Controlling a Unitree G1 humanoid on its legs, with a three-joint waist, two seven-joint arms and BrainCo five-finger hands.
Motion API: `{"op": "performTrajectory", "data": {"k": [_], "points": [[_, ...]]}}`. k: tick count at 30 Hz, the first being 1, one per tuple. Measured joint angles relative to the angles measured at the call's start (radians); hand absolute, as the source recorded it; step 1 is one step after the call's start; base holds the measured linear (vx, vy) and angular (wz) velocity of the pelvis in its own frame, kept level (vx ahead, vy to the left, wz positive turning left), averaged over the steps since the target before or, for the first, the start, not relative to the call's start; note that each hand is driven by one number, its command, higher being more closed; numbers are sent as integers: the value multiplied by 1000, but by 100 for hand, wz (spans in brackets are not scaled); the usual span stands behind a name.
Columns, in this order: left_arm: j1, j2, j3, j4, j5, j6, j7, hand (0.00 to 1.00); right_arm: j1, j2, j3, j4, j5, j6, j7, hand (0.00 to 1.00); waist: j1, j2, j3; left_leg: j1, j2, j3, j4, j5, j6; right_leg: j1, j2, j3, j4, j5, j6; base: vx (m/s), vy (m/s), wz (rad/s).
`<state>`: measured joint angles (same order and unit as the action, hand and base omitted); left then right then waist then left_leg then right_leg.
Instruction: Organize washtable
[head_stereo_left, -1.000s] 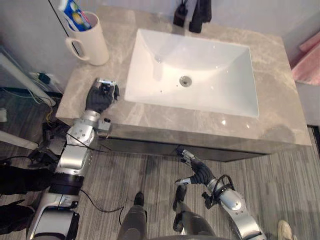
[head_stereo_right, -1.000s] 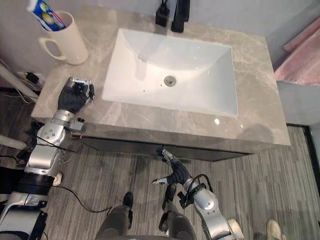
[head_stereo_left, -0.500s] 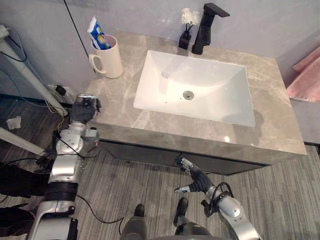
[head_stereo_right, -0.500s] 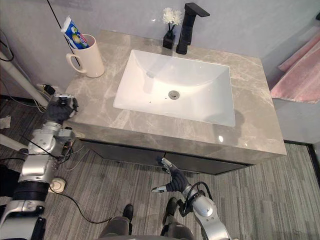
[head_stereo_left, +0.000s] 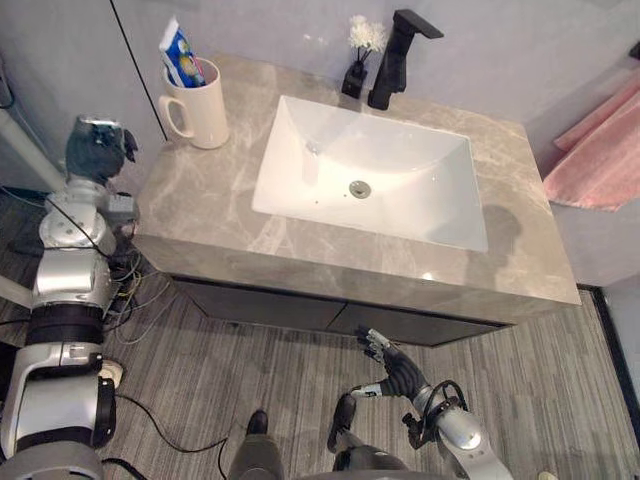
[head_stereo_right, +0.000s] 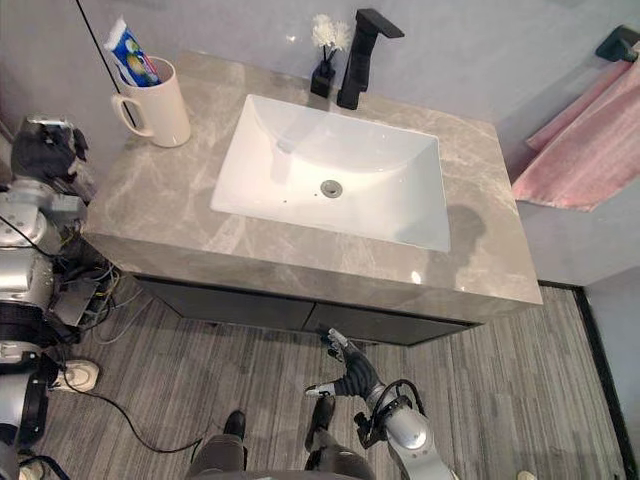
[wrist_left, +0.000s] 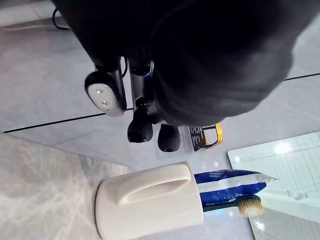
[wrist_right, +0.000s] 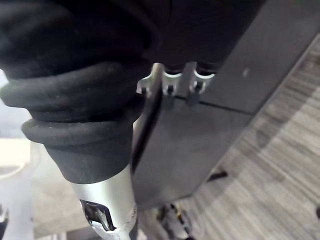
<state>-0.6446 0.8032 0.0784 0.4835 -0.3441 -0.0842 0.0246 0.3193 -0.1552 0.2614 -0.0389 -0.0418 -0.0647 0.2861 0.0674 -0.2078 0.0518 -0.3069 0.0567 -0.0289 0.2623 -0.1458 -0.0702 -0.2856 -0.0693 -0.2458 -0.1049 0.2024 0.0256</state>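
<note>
Nearest, the right robot hand (head_stereo_left: 392, 368) hangs low, fingers loosely spread. Beyond, a grey marbled tabletop (head_stereo_left: 200, 215) carries a white rectangular basin (head_stereo_left: 400, 205); off its left edge the left robot hand (head_stereo_left: 97, 148) is curled, empty. Farther back, a cream mug (head_stereo_left: 197, 110) holds a blue-and-white tube (head_stereo_left: 180, 52) and toothbrush (wrist_left: 240, 204); a black vase (head_stereo_left: 353, 78) stands beside the faucet (head_stereo_left: 395, 50).
</note>
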Motion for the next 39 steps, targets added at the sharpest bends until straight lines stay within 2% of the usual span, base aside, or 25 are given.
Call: {"op": "performTrajectory", "data": {"k": [8,12,18,23,26,36,39], "points": [[-39,2,-35,-2,1,0,0,100,0,1,-19,-8,0,-4,3,0,-5,-14,28,-33,8,2,36,-13,-1,-17,1,1,0,-5,-4,-9,48,-1],[-39,2,-47,-3,2,0,-1,100,-8,1,-19,-9,0,-4,10,0,-5,-15,41,-38,10,1,52,-27,1,-17,4,-1,0,12,-4,17,70,-1],[-72,2,-51,-4,2,0,0,100,-16,1,-19,-32,1,-7,20,0,-27,-18,75,-50,6,1,74,-36,9,-17,0,3,0,18,1,-9,90,-1],[-113,2,-57,-4,2,0,4,100,-15,0,-23,-64,1,-7,14,0,-28,-23,116,-79,9,3,98,-40,9,-37,2,5,0,13,4,-29,67,-2],[-125,3,-75,-12,2,-2,4,100,-14,0,-42,-64,1,-7,6,0,-30,-28,120,-100,11,3,104,-41,7,-56,4,6,0,12,1,-21,51,-1],[-186,40,-93,-20,6,-1,9,100,-8,0,-65,-66,1,-8,-4,0,-33,-35,138,-132,14,5,139,-63,10,-74,11,12,0,22,2,-9,77,-2],[-250,72,-142,-20,13,-1,17,100,-9,0,-64,-71,0,-10,-4,0,-32,-53,157,-148,14,5,144,-63,10,-88,11,15,0,28,7,-24,73,-1]]}}
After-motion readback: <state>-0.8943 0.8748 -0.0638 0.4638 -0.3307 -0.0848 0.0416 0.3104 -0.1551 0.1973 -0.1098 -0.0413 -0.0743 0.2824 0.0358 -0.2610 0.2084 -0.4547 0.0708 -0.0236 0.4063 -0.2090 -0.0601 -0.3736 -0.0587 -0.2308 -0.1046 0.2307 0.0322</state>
